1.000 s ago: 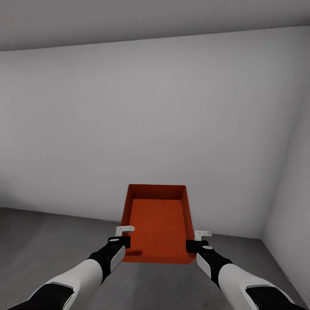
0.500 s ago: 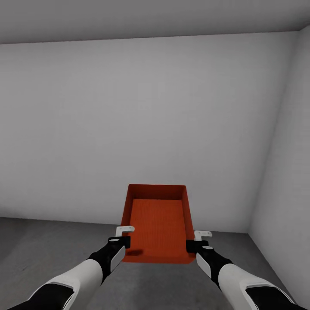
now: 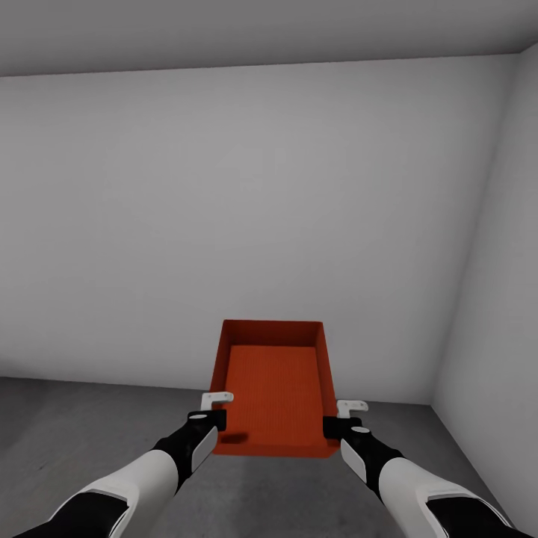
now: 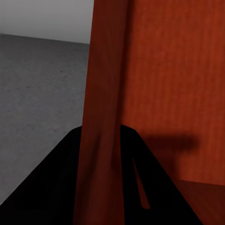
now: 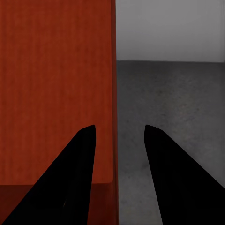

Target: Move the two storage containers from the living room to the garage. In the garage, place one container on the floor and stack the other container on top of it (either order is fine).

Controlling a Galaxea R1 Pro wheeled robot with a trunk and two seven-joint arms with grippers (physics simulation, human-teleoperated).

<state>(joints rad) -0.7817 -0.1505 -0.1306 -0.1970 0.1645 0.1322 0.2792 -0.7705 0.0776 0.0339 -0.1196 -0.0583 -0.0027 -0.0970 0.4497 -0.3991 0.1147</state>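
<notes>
Now no further swing of view since half a second ago. Storage container held above the floor near a corner; left tool clenched on its wall, right tool astride opposite wall, grip impossible to tell. Probably time for lowering.

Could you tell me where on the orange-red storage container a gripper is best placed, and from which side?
Best on the thin long side walls near the robot's end, approached from above with one finger inside and one outside. The storage container is open-topped and shallow, so its upright walls are the only pinchable edges. The left gripper and right gripper straddle opposite walls this way.
</notes>
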